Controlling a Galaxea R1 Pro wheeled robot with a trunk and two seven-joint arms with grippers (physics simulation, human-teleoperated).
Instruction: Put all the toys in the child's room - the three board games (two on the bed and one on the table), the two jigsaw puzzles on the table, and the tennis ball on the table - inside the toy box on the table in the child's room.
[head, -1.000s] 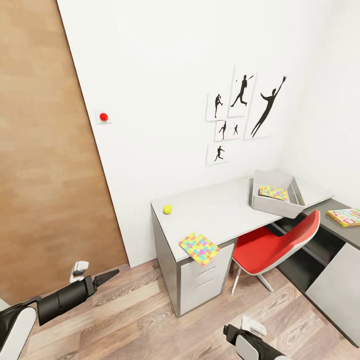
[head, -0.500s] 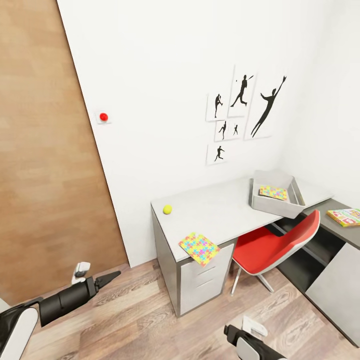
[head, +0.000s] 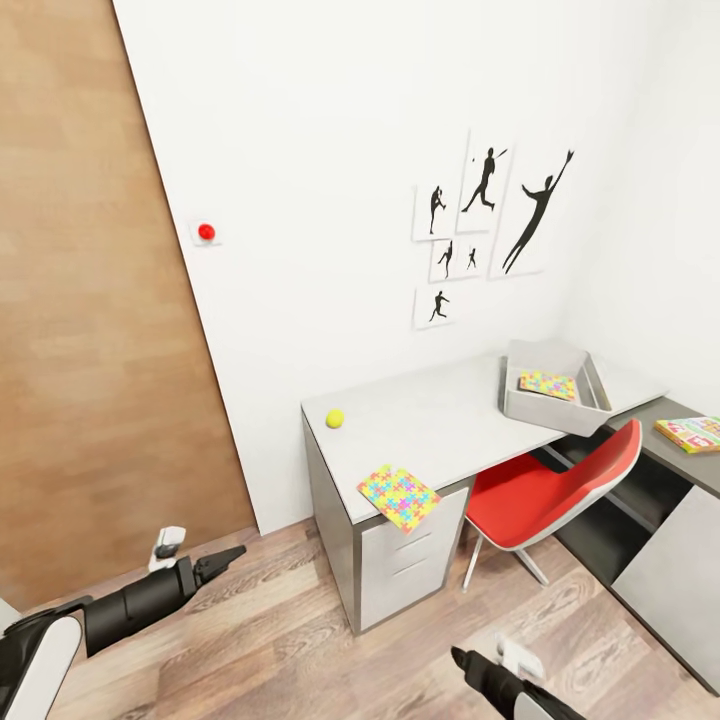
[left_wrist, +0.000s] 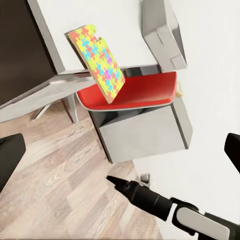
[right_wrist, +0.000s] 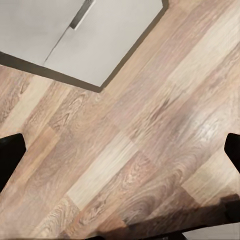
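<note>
On the grey worktop (head: 440, 420), the tennis ball (head: 335, 418) lies well apart from the toy box (head: 553, 390). One jigsaw puzzle (head: 398, 496) overhangs the front edge, another (head: 546, 385) is inside the box. Both grippers' fingers are spread wide and hold nothing.

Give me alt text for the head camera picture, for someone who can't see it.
A grey desk against a white wall holds a tennis ball, a jigsaw puzzle overhanging its front edge, and a toy box with another puzzle inside. A red chair is tucked under it.
</note>
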